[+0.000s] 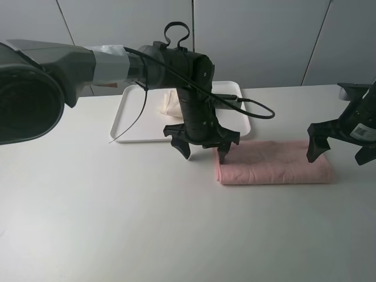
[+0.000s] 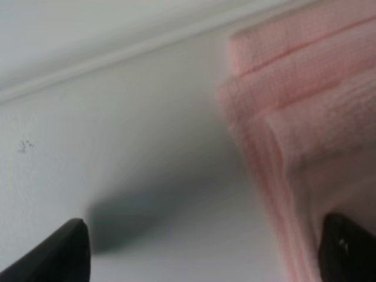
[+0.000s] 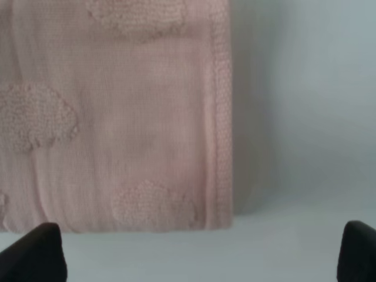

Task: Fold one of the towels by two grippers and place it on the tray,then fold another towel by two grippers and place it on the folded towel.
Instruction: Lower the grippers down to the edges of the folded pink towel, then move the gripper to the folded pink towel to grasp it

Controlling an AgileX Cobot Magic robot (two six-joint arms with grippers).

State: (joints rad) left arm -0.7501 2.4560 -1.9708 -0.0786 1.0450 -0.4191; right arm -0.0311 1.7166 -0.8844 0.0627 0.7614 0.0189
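The pink towel [image 1: 273,163] lies folded into a long strip on the table, right of centre. My left gripper [image 1: 203,154] hangs open over its left end, one finger above the cloth and the other over bare table; the left wrist view shows the towel's layered end [image 2: 299,117] between the spread fingers [image 2: 61,252]. My right gripper [image 1: 336,157] stands open over the towel's right end [image 3: 117,117], holding nothing. The cream towel [image 1: 170,104] rests on the white tray [image 1: 132,120] at the back, mostly hidden behind the left arm.
The left arm and its black cable [image 1: 258,111] reach across the tray from the left. The white table [image 1: 117,223] spreads wide in front of the pink towel. A grey wall stands behind the table.
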